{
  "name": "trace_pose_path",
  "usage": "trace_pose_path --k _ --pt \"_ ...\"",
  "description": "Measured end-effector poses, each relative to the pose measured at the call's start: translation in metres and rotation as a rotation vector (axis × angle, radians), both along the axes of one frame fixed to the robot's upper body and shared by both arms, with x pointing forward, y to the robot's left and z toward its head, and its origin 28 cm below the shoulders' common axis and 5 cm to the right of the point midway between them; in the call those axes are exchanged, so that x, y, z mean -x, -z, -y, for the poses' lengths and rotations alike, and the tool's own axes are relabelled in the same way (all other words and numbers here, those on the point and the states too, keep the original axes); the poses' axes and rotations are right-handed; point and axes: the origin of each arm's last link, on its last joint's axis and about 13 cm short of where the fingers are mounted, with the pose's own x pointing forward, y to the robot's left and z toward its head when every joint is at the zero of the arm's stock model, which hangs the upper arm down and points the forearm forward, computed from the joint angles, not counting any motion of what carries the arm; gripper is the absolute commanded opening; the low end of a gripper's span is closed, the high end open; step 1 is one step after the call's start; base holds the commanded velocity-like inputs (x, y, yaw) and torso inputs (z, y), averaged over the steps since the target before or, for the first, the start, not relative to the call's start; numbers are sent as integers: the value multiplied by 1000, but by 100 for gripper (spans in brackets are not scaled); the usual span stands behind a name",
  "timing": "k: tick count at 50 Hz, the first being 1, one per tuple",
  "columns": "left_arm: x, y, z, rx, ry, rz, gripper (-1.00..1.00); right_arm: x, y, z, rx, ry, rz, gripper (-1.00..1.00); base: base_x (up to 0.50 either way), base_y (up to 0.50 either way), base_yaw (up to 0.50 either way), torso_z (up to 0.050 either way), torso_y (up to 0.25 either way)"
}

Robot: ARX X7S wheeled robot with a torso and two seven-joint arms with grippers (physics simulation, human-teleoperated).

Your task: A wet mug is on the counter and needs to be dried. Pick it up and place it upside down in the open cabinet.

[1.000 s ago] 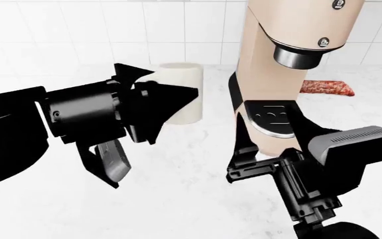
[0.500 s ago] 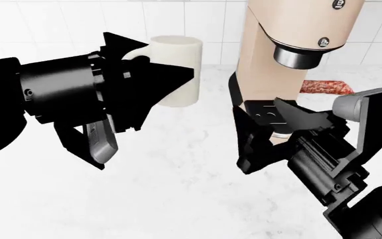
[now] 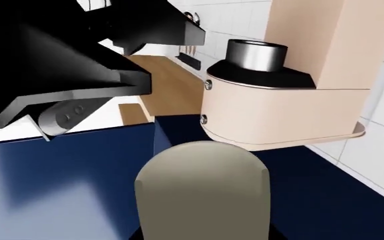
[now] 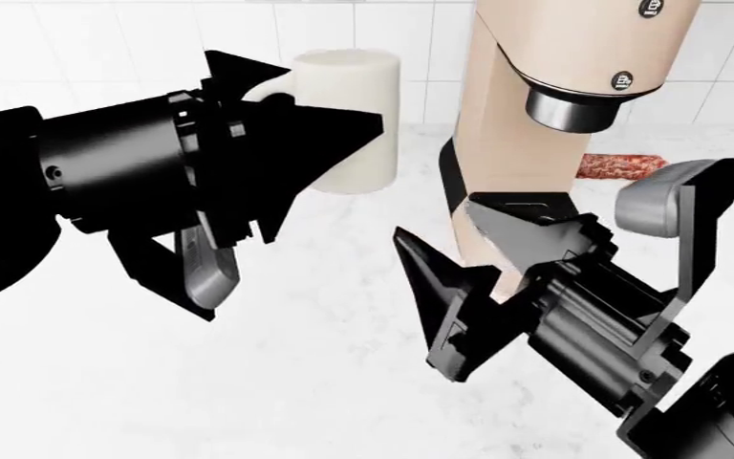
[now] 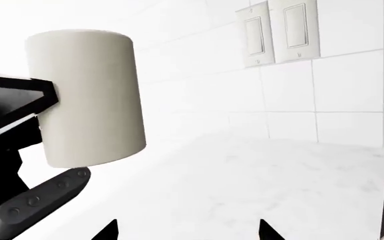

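We note the mug (image 4: 352, 122) off the counter (image 4: 291, 382), at about 11 o'clock in the head view, pinched by the left gripper (image 4: 310, 143), whose black fingers (image 4: 329, 143) close on its handle side. From the right wrist view the mug (image 5: 88, 97) hangs clear above the marble slab (image 5: 259, 185), upside down, with tiled wall and two light switches (image 5: 282, 31) behind it. From the left wrist view we see the mug's rounded body (image 3: 202, 192) just in front of the beige coffee machine (image 3: 292, 85), close but apart. In the head view the coffee machine (image 4: 558, 124) stands at 1 o'clock, a reddish item (image 4: 622, 165) behind it at 3 o'clock; we cannot tell what it is. The right gripper (image 4: 488, 258) sits at 5 o'clock, fingers spread wide and holding nothing, just in front of the machine's drip tray.
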Motion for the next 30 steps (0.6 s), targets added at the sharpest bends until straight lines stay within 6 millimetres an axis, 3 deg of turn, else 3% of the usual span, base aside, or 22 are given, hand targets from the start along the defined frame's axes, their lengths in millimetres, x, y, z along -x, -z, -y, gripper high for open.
trace_pose_path --k 30 --pt "-1 26 9 -12 26 -80 -100 10 -1 -9 59 -74 16 100 0 0 0 0 1"
